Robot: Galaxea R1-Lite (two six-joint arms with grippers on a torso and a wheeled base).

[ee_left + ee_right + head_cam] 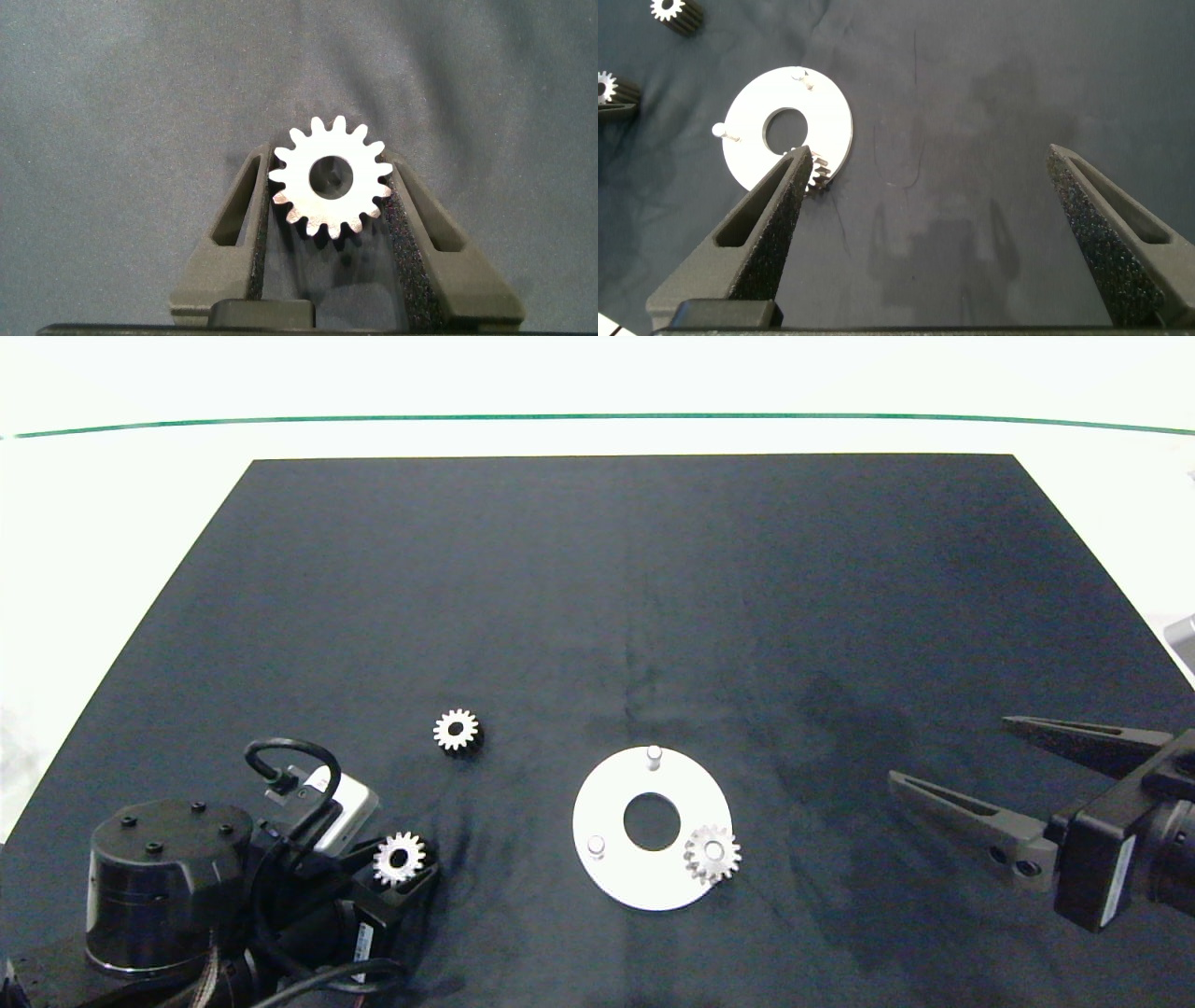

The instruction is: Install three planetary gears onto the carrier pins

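Planetary gears are sitting in three places right now: one gear (712, 853) is already seated on the near-right carrier pin of the white disc (607, 793), a second (456, 730) is lying loose on the dark mat (597, 616) covering the bench, to the left of the disc and a little farther away, and the third (400, 859) is being pinched by its teeth between the fingers of my left gripper (401, 866), near the left corner of the mat.

The far pin (653, 756) and the near-left pin (596, 846) are standing bare. My right gripper (948, 761) is hanging spread wide and empty, off to the right of the disc.

I am worrying mostly about the hold: the left wrist view is showing the gear (331, 177) caught out at the very tips of the pads, so a nudge against a pin could be popping it loose or tilting it. If the bore is arriving off-centre, I am risking pushing the unclamped disc across the mat. On either bare pin, teeth may also be clashing with the seated gear if I am coming down askew.
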